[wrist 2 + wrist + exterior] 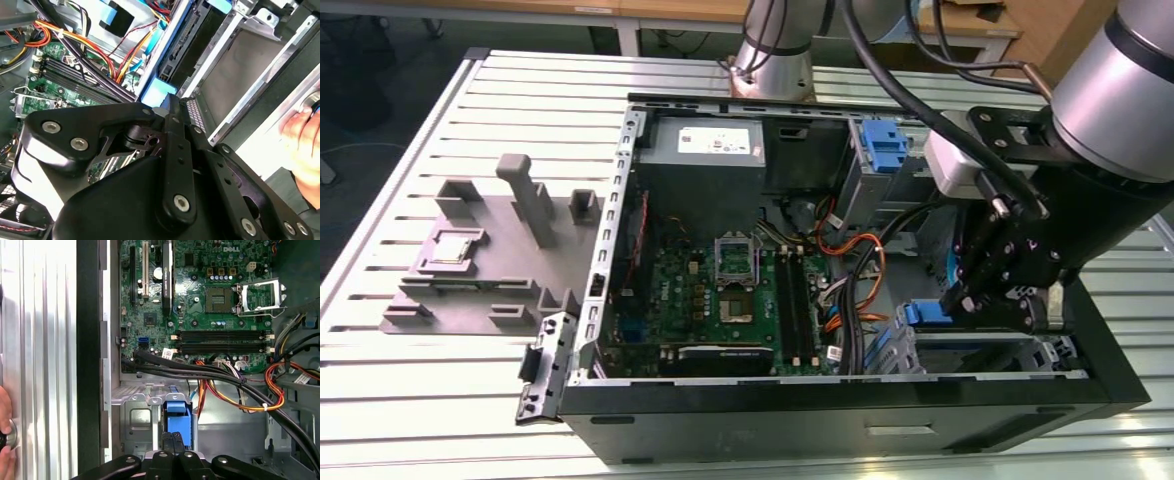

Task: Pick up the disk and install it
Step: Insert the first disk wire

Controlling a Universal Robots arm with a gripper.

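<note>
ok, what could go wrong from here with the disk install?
1. The gripper is at the blue end of the disk in the metal bay; a skewed push could jam it.
2. The orange cables run beside the bay and might snag.
3. A person's hand is near the case, possibly close enough to get struck.

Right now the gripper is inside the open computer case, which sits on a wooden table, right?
Not wooden: the exterior view shows the gripper inside the open computer case, which sits on a silver-grey slatted table.
</note>
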